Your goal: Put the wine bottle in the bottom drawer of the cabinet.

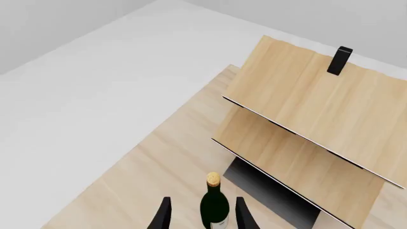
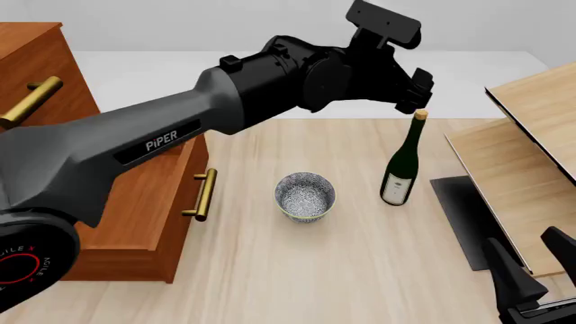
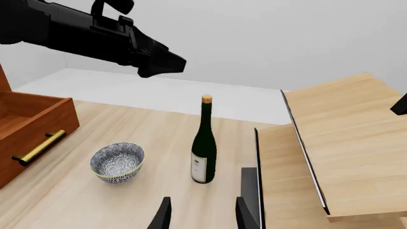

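Observation:
The wine bottle (image 2: 402, 165) stands upright on the table, dark green with a gold cap and white label. It also shows in the left wrist view (image 1: 214, 206) and the right wrist view (image 3: 204, 145). My left gripper (image 2: 416, 91) hovers above and short of the bottle's top, open, with no finger beside its neck yet. The cabinet (image 2: 32, 57) stands at the left. Its bottom drawer (image 2: 153, 209) is pulled out, brass handle forward; it also shows in the right wrist view (image 3: 32, 125). My right gripper (image 2: 533, 260) is open and empty, low at the near right (image 3: 203, 214).
A patterned bowl (image 2: 305, 196) sits between the drawer and the bottle; it also shows in the right wrist view (image 3: 117, 161). Pale slanted-panel furniture (image 2: 531, 148) with a dark base stands just right of the bottle. The left arm (image 3: 95, 31) spans above the bowl.

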